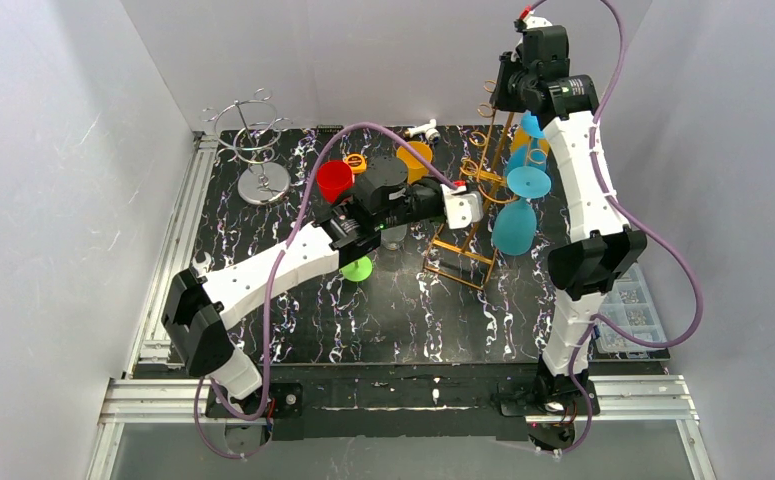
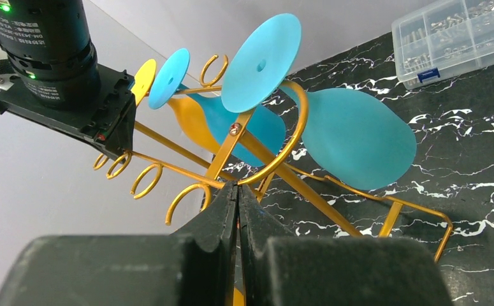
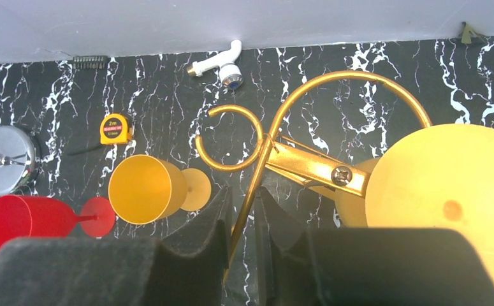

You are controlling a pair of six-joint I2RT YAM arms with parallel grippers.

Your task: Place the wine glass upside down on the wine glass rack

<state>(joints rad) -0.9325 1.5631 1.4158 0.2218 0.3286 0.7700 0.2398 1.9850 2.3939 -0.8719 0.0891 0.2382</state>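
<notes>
— Where are the glasses being carried?

— Blue glasses (image 2: 359, 140), matte and round-bowled, are being held upside down in the gold wire rack (image 2: 225, 150), feet uppermost. A yellow glass (image 3: 448, 191) is being hung there too, its broad foot facing the right wrist camera.

— And off the rack?

— A red glass (image 3: 27, 220) and a loose yellow glass (image 3: 145, 189) are being supported upright by the marbled table (image 3: 155, 83).

— How are the fingers being held?

— The left gripper (image 2: 236, 191) is being pressed shut on a rack wire. The fingers of the right gripper (image 3: 243, 194) are being held narrowly apart with a rack rod between them; whether it is being touched cannot be told.
</notes>
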